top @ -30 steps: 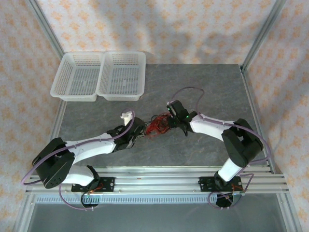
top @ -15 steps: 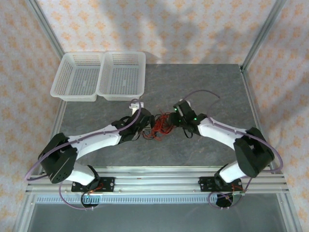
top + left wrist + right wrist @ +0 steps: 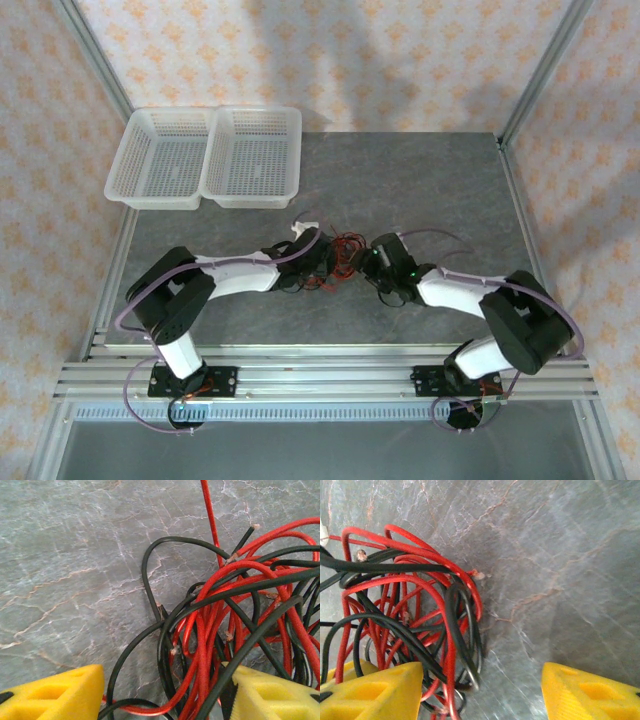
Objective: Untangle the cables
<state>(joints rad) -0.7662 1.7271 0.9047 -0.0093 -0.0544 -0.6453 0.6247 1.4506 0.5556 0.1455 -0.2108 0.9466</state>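
two arms flanking the cables (image 3: 342,255), jaws apart
left gripper (image 3: 162,695) and right gripper (image 3: 480,690) are straddling the red-black knot on the table (image 3: 430,180), seemingly pinching nothing; each should be closing on one loose outer strand, then pulling away slowly. both white baskets (image 3: 160,112) at far left are sitting empty.

Left arm (image 3: 240,277) and right arm (image 3: 455,293): white moulded links between bulky black joint housings (image 3: 165,308). A thin purple-grey cable (image 3: 432,233) loops loosely along each. Yellow plastic wedges with recessed triangular pockets form the left fingers (image 3: 55,692) and right fingers (image 3: 375,690). Small green light (image 3: 408,268) on right wrist.
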